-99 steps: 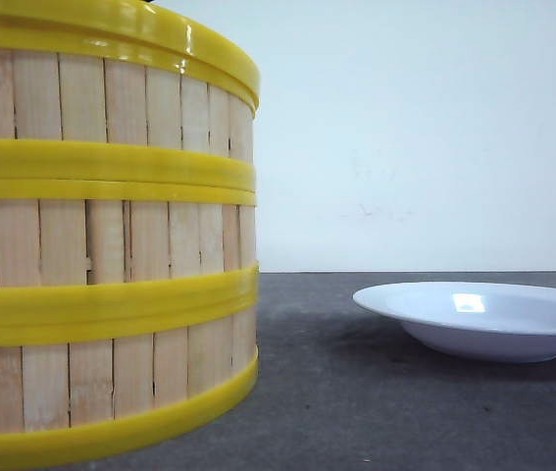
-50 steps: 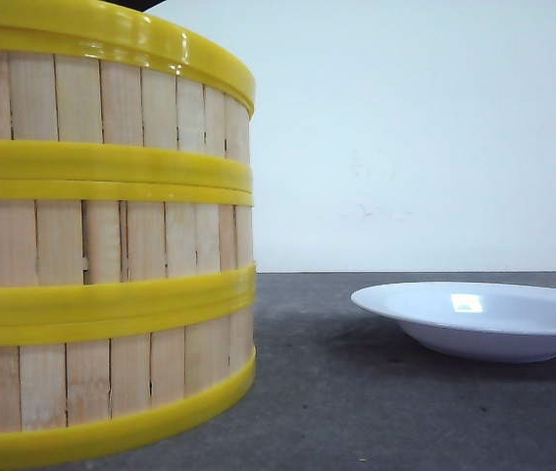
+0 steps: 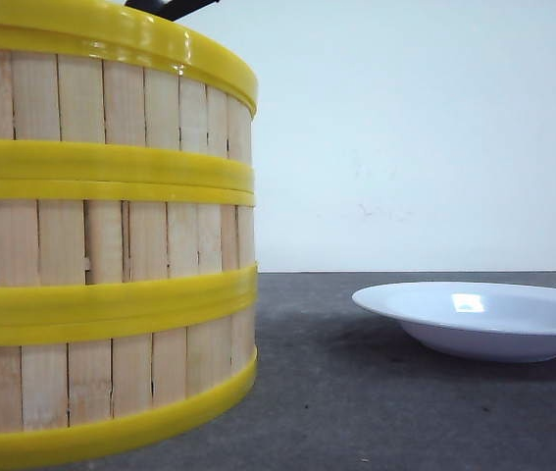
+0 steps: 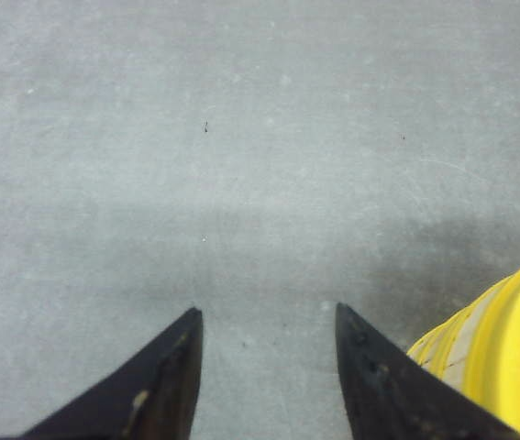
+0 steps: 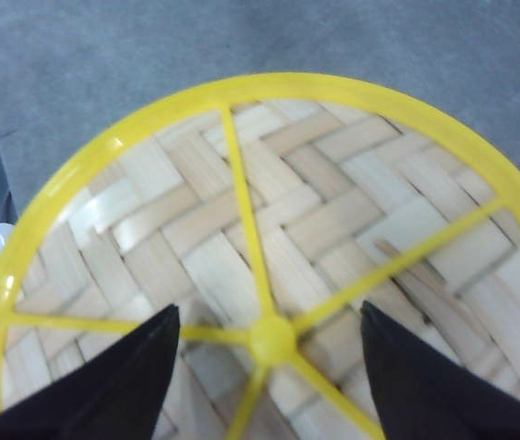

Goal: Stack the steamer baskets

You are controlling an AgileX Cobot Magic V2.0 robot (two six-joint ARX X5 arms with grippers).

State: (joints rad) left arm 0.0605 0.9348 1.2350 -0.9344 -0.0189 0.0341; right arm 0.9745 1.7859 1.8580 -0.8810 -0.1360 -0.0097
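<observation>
Three steamer baskets (image 3: 101,245) stand stacked at the left of the front view, with pale slat walls and yellow rims. A round woven top with a yellow rim, yellow spokes and a central knob (image 5: 271,339) fills the right wrist view; it looks like the lid on the stack. My right gripper (image 5: 269,307) hangs open just above it, one finger on each side of the knob, holding nothing. My left gripper (image 4: 267,310) is open over bare grey table, with the stack's yellow edge (image 4: 507,357) beside one finger. A black gripper part (image 3: 170,8) pokes above the top rim.
A white shallow plate (image 3: 479,319) sits on the dark grey table (image 3: 356,412) to the right of the stack, with a gap between them. A white wall stands behind.
The black gripper part above the stack's top rim shows more now than before. The stack's right edge shifted very slightly. The plate has not moved.
</observation>
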